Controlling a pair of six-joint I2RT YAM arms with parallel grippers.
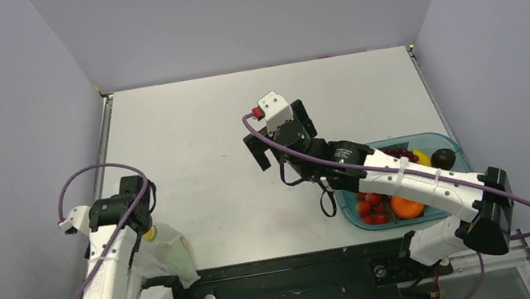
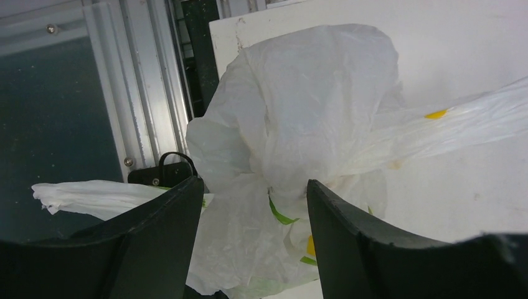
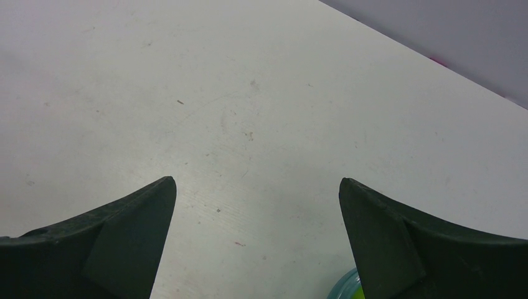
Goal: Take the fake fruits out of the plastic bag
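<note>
The plastic bag (image 1: 165, 254) lies crumpled at the near left table edge, white with yellow and green print. In the left wrist view the bag (image 2: 299, 118) bulges up between the fingers. My left gripper (image 1: 143, 225) hangs right over it, and its jaws (image 2: 254, 187) are apart with bag film between them. No fruit shows inside the bag. My right gripper (image 1: 280, 135) is open and empty over bare table at the centre (image 3: 256, 187). Fake fruits lie in the teal tray (image 1: 447, 140): an orange (image 1: 407, 207), tomatoes (image 1: 371, 205) and a lemon (image 1: 422, 158).
A dark round fruit (image 1: 443, 159) also sits in the tray at the right. The tray's rim (image 3: 344, 283) shows beside my right fingers. A metal rail and black bracket (image 2: 163, 171) run along the table edge behind the bag. Grey walls enclose the table.
</note>
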